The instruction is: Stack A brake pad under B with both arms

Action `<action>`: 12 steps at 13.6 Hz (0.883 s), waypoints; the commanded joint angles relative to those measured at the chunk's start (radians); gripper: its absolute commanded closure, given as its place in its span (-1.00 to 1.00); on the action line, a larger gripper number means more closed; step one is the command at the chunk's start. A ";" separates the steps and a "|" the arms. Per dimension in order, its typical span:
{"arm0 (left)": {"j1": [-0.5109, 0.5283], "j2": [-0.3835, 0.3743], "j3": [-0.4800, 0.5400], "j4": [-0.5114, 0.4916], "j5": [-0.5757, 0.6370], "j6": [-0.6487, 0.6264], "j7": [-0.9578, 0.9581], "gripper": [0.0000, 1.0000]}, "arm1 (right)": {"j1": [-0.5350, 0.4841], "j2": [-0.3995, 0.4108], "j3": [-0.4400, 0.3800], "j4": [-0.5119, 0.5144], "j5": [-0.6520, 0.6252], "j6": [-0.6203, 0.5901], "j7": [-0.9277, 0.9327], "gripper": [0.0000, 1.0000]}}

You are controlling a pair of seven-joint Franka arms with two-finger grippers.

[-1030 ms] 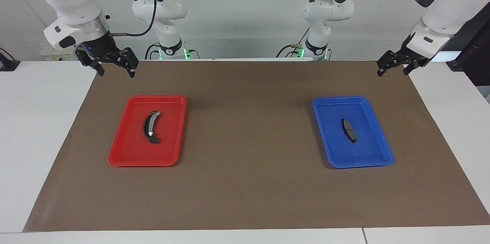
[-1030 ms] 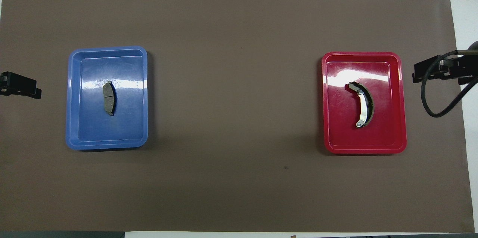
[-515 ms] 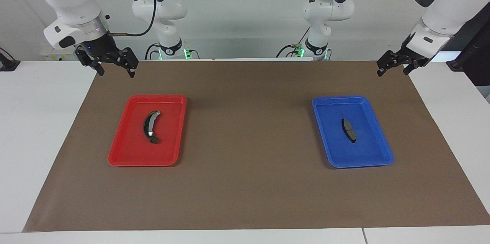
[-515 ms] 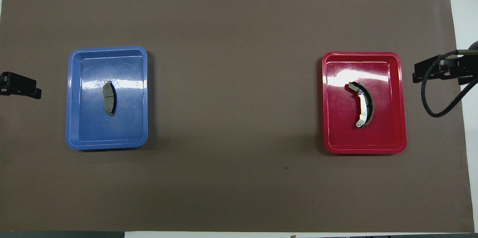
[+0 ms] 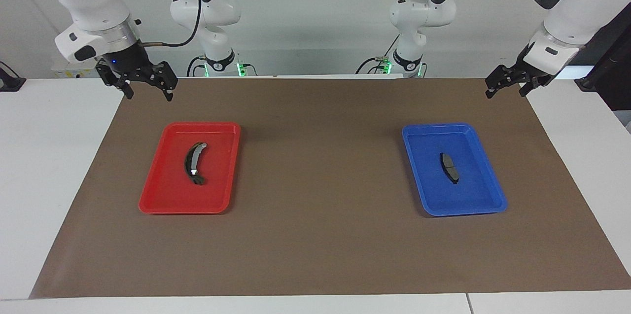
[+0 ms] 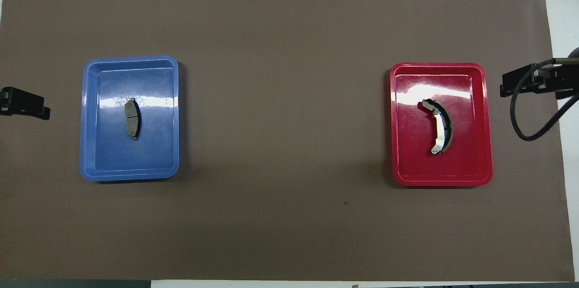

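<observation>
On separate trays, A brake pad (image 5: 448,167), B (image 5: 194,163)

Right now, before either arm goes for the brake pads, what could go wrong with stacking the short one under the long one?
1. The short grey pad lies flat in the blue tray and looks thin, so the left gripper may struggle to get under its edges.
2. The long crescent pad in the red tray is curved; resting on the shorter pad it may rock or slide off.
3. Both trays have raised rims that the right gripper or the left could clip.
</observation>
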 commanded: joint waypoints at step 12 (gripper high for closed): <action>-0.026 -0.092 -0.011 -0.304 -0.016 0.334 0.008 -0.98 | -0.013 -0.016 0.011 -0.024 0.001 0.021 -0.010 -0.99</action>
